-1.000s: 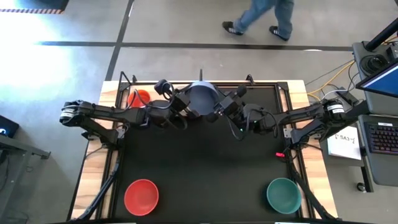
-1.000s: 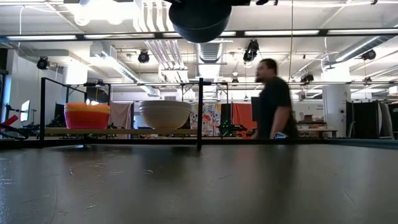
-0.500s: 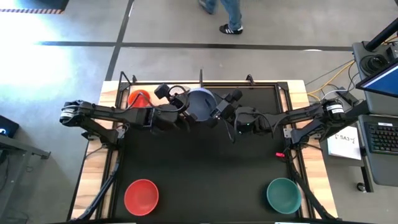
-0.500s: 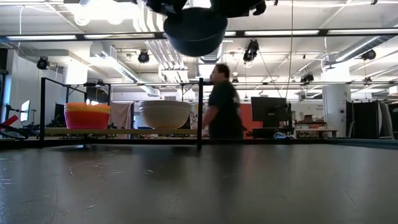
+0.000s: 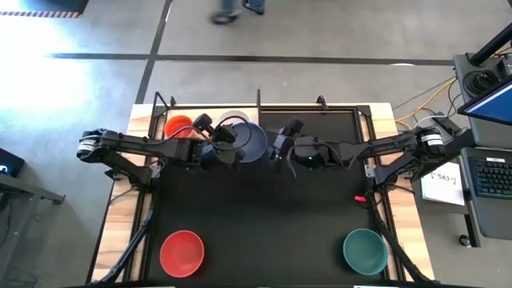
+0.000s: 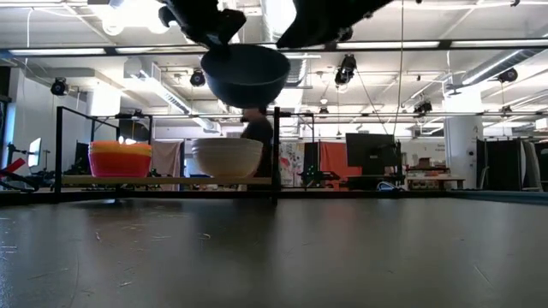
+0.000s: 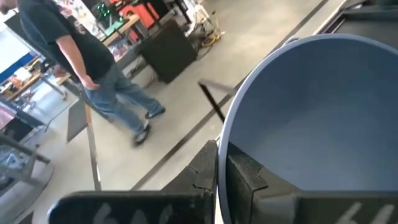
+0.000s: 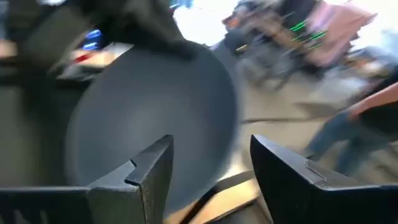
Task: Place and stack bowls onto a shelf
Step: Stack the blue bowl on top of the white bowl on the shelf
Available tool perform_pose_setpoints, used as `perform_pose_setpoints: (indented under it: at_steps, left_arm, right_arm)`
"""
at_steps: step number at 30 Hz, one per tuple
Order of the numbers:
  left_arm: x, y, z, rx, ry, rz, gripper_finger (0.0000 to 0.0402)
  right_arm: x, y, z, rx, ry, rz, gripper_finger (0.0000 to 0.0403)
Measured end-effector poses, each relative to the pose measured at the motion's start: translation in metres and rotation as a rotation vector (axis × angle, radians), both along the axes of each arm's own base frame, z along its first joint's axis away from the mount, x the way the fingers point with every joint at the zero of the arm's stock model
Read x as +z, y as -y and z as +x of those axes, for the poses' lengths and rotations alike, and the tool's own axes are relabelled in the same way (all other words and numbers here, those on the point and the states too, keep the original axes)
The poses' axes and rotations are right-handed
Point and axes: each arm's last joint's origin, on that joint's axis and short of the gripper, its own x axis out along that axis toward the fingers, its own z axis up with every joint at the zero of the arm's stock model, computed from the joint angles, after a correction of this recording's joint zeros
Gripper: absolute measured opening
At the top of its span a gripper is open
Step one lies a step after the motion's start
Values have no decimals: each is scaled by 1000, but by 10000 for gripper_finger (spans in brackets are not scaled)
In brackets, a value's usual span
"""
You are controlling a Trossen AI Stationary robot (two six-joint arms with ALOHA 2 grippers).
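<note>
My left gripper (image 5: 230, 149) is shut on a pale blue bowl (image 5: 251, 142), held in the air just above and in front of the white bowl (image 6: 227, 157). The white bowl stands on the light-wood shelf (image 6: 171, 181) at the table's far edge. A stack of small bowls, orange-red on top (image 6: 120, 159), stands on the shelf to its left. My right gripper (image 8: 211, 168) is open just right of the blue bowl (image 8: 155, 118) and holds nothing. A red bowl (image 5: 182, 252) and a teal bowl (image 5: 365, 250) rest on the black mat near the front edge. My left gripper holds the blue bowl by its left rim (image 7: 219, 149), one finger inside the bowl (image 7: 249, 180) and one outside (image 7: 198, 177). The fingers come from the table's left. The bowl hangs upright, mouth up, lifted clear of the shelf and the white bowl (image 6: 247, 73).
Black posts of the shelf frame (image 6: 275, 154) stand beside the white bowl. A person (image 6: 257, 128) passes behind the table. The black mat's middle (image 5: 264, 216) lies bare between the arms and the two front bowls.
Both grippers have gone down and toward the table's left with the blue bowl. The bowl has stayed upright and now hangs lower, close above the white bowl on the shelf. The person behind the table has walked toward the left.
</note>
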Motion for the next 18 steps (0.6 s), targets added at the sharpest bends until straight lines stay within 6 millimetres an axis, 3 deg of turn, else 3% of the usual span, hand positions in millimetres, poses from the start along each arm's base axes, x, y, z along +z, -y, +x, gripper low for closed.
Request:
perform_pose_setpoints:
  at_steps: [8, 18]
  left_arm:
    - [0, -34, -13, 7, -15, -165, 0]
    - [0, -116, -42, 76, 59, -436, 0]
  right_arm:
    - [-4, 15, -16, 107, -107, 190, 203]
    - [8, 15, -64, 172, -204, 591, 203]
